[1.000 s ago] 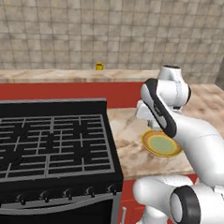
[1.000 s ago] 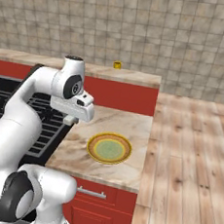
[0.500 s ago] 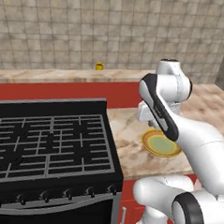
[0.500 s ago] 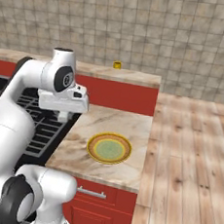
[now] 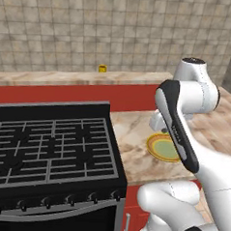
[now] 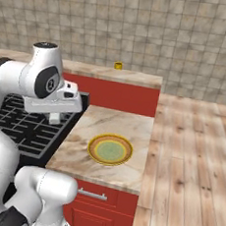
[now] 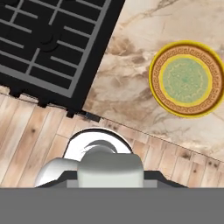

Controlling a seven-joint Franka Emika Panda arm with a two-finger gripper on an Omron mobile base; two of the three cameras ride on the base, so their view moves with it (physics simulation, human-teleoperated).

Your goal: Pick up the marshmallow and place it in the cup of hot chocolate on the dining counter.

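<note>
I see the small yellow cylindrical cup of hot chocolate [image 5: 102, 68] far back on the marbled dining counter [image 5: 52, 76]. Nearer, a round yellow plate [image 6: 110, 149] with green centre lies beside the black grated stove [image 5: 48, 145]. I cannot tell the fingers' state.

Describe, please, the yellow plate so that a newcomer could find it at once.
Start at the black stove; the marble counter lies right beside it. The round plate sits there alone near the front edge: a yellow patterned rim around a pale green middle.
</note>
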